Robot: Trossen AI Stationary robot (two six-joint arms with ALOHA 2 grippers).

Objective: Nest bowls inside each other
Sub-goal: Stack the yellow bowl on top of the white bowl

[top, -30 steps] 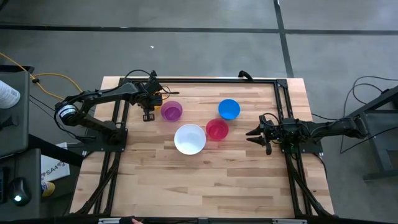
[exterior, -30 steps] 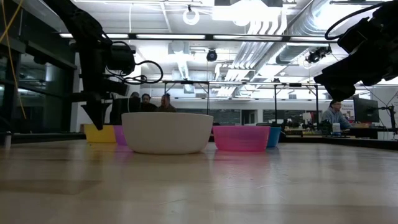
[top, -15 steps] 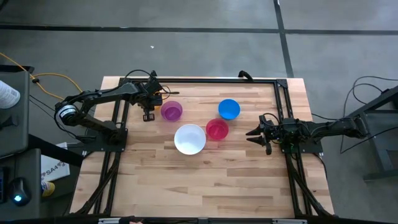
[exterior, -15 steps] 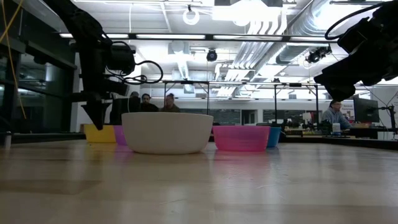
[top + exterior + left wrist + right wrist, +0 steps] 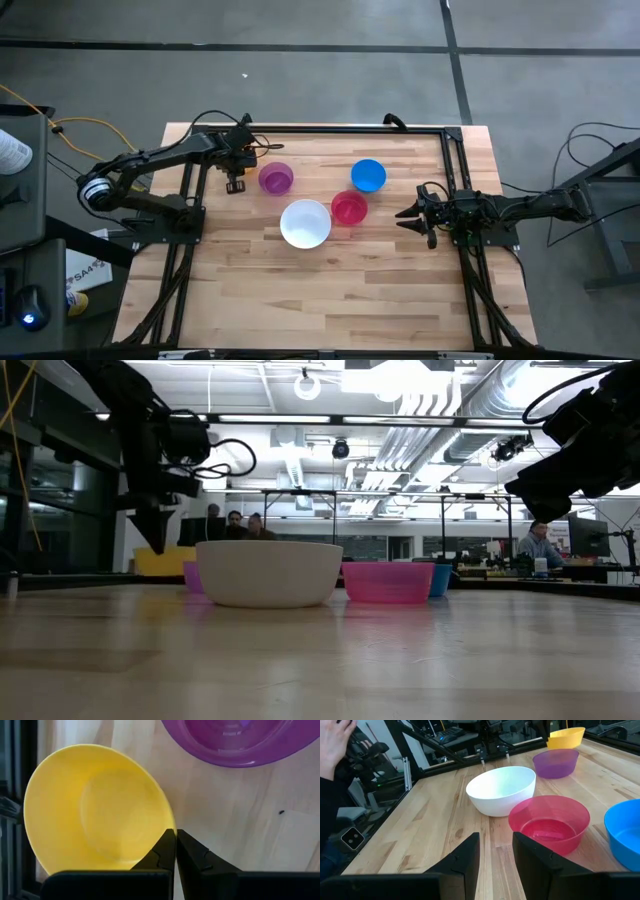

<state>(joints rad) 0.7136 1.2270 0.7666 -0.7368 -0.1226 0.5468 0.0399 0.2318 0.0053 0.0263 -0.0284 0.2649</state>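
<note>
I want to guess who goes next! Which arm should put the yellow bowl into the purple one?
The left. Its gripper has its jaws shut on the yellow bowl rim, right beside the purple bowl. The right gripper waits open, past the red-pink bowl.

left arm [image 5: 160, 157]: showing dark jointed links, with a pale ring band sitting at its base joint
right arm [image 5: 520, 208]: showing matte black links, looking slim
cables: black loops curling off the left arm's wrist
fingers [image 5: 465, 857]: tapering as flat black wedges
</note>
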